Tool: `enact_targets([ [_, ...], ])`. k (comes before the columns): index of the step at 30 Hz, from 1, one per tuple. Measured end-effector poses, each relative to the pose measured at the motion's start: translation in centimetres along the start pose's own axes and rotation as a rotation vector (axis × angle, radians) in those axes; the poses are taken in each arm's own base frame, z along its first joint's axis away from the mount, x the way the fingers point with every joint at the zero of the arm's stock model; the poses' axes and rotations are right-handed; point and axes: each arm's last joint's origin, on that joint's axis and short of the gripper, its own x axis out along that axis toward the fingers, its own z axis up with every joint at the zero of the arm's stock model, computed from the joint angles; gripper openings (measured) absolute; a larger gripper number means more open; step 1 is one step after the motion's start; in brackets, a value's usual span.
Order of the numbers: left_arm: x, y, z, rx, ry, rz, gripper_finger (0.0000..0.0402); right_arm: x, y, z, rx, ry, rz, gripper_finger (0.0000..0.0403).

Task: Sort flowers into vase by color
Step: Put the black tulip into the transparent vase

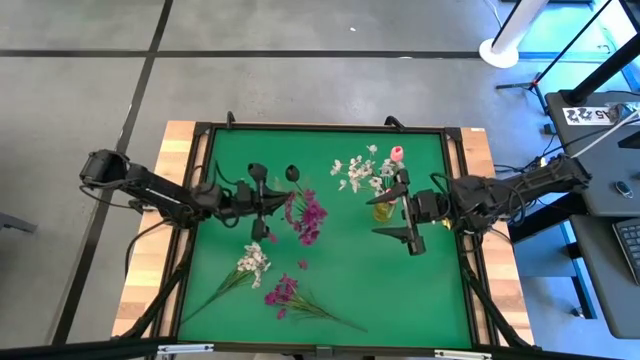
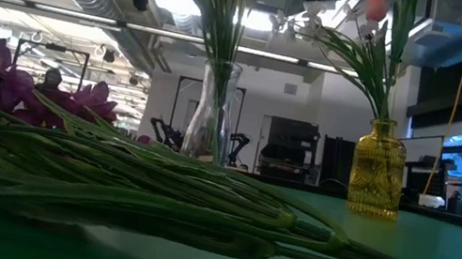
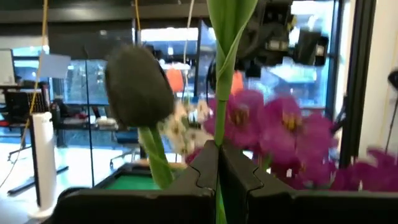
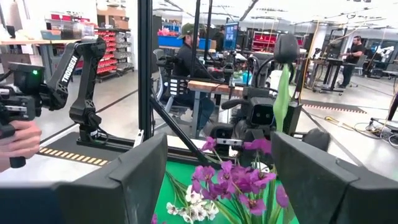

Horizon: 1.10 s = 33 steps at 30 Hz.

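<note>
Near the green worktop's (image 1: pixel 330 290) middle, the left gripper (image 1: pixel 268 199), jaws clenched on a dark-budded, green-stemmed flower (image 3: pixel 138 87), risks snagging the magenta sprays in the clear glass vase (image 2: pixel 212 112); the right gripper (image 1: pixel 405 210) waits released.

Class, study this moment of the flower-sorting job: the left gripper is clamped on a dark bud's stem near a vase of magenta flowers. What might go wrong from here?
1. The left gripper pinches only the thin stem of the dark bud; the stem could slip or swing.
2. The clear vase is tall, narrow and already crowded with magenta flowers; a nudge may tip it.
3. The open right gripper waits beside the yellow vase and could knock it.
</note>
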Motion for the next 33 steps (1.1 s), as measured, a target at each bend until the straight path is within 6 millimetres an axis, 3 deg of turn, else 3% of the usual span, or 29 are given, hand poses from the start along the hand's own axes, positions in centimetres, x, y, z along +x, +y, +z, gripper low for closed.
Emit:
enact_targets([
  [7, 0.4, -0.2, -0.7, 0.038, 0.105, -0.003, 0.0, 0.7, 0.0, -0.7, -0.005, 0.033, -0.047, 0.0285],
  [15, 3.3, -1.0, 0.9, 0.118, 0.286, -0.017, 0.0, 1.3, 0.1, -1.2, -0.011, 0.049, -0.059, 0.0285],
  [22, 3.8, -0.8, 1.3, 0.122, 0.319, -0.008, 0.0, 1.3, 0.1, -1.2, -0.01, 0.048, -0.051, 0.0285],
  [33, 5.0, 0.6, -2.4, 0.074, 0.455, 0.028, 0.0, 1.3, 0.1, -1.2, -0.01, 0.048, -0.046, 0.0285],
])
